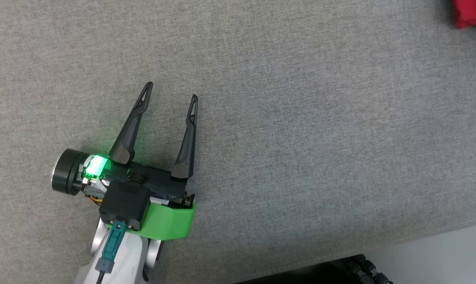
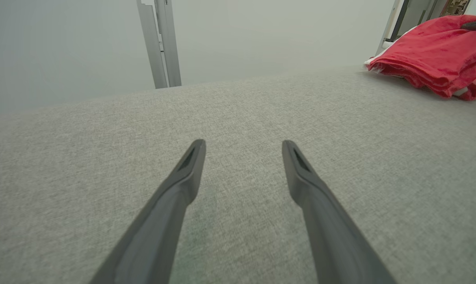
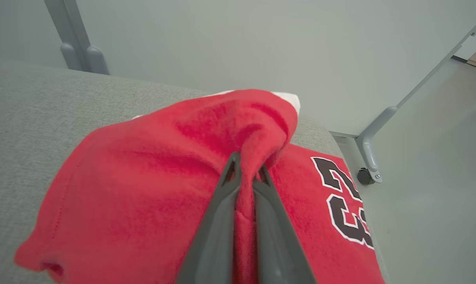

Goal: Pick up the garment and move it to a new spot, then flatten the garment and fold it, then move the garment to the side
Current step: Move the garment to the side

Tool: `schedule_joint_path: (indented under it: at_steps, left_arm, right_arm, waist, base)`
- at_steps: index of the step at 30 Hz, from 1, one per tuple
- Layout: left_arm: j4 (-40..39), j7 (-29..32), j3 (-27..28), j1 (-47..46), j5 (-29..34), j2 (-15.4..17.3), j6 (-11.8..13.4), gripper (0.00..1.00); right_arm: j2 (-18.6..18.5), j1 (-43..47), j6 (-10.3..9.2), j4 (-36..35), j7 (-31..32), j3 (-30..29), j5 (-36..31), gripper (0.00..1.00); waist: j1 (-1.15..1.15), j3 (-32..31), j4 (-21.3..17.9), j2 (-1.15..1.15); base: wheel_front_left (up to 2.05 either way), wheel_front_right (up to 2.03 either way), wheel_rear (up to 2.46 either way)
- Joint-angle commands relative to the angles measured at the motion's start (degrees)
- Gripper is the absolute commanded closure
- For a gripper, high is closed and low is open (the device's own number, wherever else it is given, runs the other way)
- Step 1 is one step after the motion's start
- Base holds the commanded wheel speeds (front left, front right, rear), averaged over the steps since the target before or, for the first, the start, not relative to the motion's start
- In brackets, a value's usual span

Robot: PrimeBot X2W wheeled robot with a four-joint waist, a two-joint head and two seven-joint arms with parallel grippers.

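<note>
My right gripper [image 3: 248, 167] pinches, between tapered dark fingers, a raised fold of the fleecy red garment [image 3: 143, 189], bunched at the far right corner of the grey woven surface [image 1: 301, 118]. My left gripper [image 1: 171, 90] hovers spread and empty, well apart from it.

Head view looks steeply down on the surface [image 1: 301, 118] beside the garment [image 1: 472, 14], catching its edge. Left wrist view skims low toward the garment, well apart. Right wrist view sits close above it.
</note>
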Motion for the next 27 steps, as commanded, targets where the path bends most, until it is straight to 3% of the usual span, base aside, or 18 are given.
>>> schedule_joint_path:
  at_steps: [1,13,14,15,23,27]
  left_arm:
    - [0.0,-0.1,0.0,-0.8,-0.2,0.4,0.3,0.00]
    - [0.4,-0.1,-0.9,-1.9,-0.7,-0.2,0.1,0.00]
    - [0.5,-0.1,-0.9,-1.9,-0.8,-0.2,0.1,0.00]
    - [0.5,-0.1,-0.9,-2.0,-0.9,-0.3,0.0,0.00]
    - [1.3,-0.1,-1.4,-1.6,-1.2,-0.9,0.1,0.00]
    - [1.7,-0.1,-1.1,-0.3,-1.8,-1.2,0.5,0.00]
  right_arm:
    - [-1.2,-0.6,0.01,0.3,-0.4,-0.4,-0.6,1.00]
    - [-10.1,1.1,0.00,3.4,-0.4,-1.0,-5.4,1.00]
    - [-10.1,1.4,0.00,4.3,-0.4,-0.9,-5.7,0.54]
    - [-9.9,1.5,0.00,5.0,-0.4,-1.0,-6.0,0.00]
    - [-5.7,-1.0,0.00,14.7,-0.3,-3.5,-12.8,0.00]
    - [-0.8,0.2,0.01,15.2,-0.3,-5.7,-16.0,0.00]
  waist:
    - [0.00,0.2,0.4,0.00]
    - [0.00,0.8,3.2,0.00]
    - [0.00,0.8,3.4,0.00]
    - [0.00,0.7,3.5,0.00]
    - [0.00,-1.3,4.3,0.00]
    - [0.00,-4.3,4.6,0.00]
  base:
    - [0.00,0.00,0.00]
    - [0.00,0.00,0.00]
    - [0.00,0.00,0.00]
    - [0.00,0.00,0.00]
    - [0.00,0.00,0.00]
    - [0.00,0.00,0.00]
